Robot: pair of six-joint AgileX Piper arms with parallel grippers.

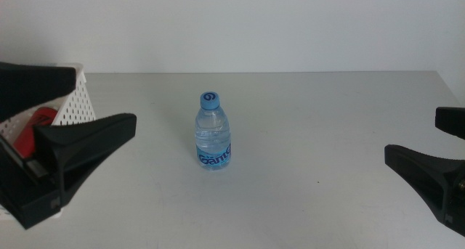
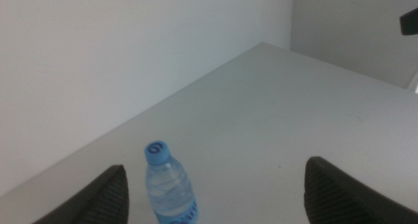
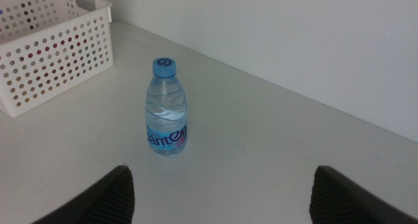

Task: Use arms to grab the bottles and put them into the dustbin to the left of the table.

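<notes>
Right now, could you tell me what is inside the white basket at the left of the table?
In the middle view, something red shows inside the dustbin, but the open left gripper covers most of it. The right wrist view shows only coloured specks through the perforations.

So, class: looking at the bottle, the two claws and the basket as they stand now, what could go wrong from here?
1. The water bottle stands upright and alone, tall and narrow; a claw tip that nudges it off-centre could topple it and let it roll.
2. The left claw and right claw both hang open facing the bottle; if both reach in, they might collide.
3. The dustbin already seems to hold something red, so the bottle may land crooked.
</notes>
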